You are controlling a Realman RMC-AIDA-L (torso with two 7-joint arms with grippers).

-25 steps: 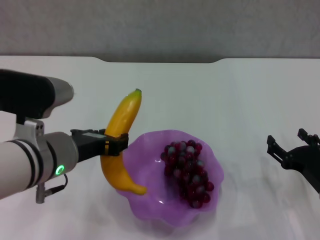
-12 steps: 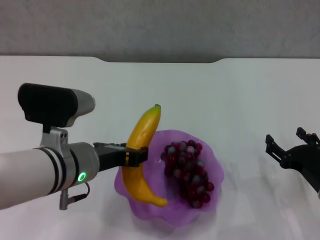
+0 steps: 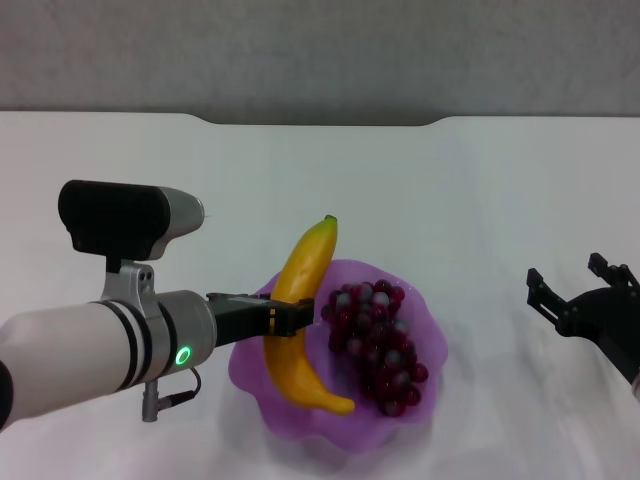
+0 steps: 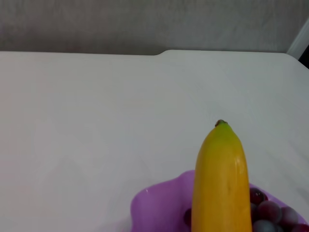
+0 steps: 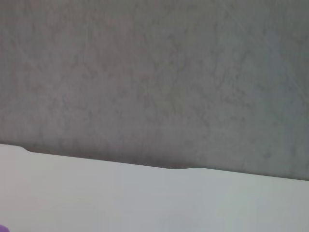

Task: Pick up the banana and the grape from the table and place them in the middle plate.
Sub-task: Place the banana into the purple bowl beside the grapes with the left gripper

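The banana hangs over the nine o'clock side of the middle plate, clamped at its midsection by the left gripper. Its dark green stem tip points toward twelve o'clock, rising past the plate's far rim, while its lower end curves toward five o'clock, low inside the plate just beside the fruit there; whether it touches the plate floor cannot be told. In the left wrist view the banana fills the foreground, its stem end up, with the purple scalloped rim below it.

The grape lies inside the plate, a dark red-purple bunch filling the centre toward three o'clock, just beside the banana.

The plate sits on the white table, in its near-centre part.

The left arm reaches in from nine o'clock, its claw closed on the banana. The right gripper is parked at three o'clock, well apart from the plate, above the table's right part, its black fingers spread wide and holding nothing.
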